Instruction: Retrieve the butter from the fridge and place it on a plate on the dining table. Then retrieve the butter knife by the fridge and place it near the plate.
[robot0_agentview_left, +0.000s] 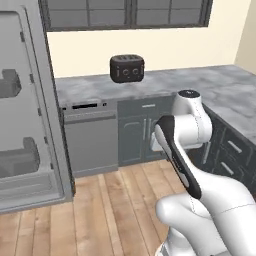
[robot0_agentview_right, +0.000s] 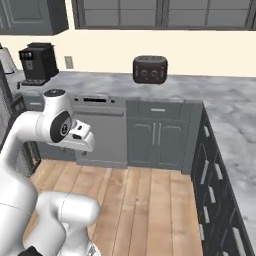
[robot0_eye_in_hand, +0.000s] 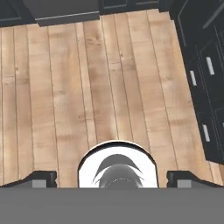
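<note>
The fridge (robot0_agentview_left: 47, 115) stands at the left of the left base view, its door swung open onto light grey inner bins. My arm is folded upright in front of the base, with the hand pointing down at the wooden floor (robot0_eye_in_hand: 109, 87). In the hand view my gripper (robot0_eye_in_hand: 111, 179) is open, its two dark fingertips (robot0_eye_in_hand: 43, 178) set wide apart with nothing between them. The butter, the plate, the dining table and the butter knife are out of view.
A dark toaster (robot0_agentview_left: 127, 68) sits on the grey marble counter (robot0_agentview_left: 165, 82), which turns a corner along the right. Below it are a dishwasher (robot0_agentview_left: 92, 140) and dark cabinets (robot0_agentview_right: 157, 135). A black coffee machine (robot0_agentview_right: 37, 62) stands at the far left.
</note>
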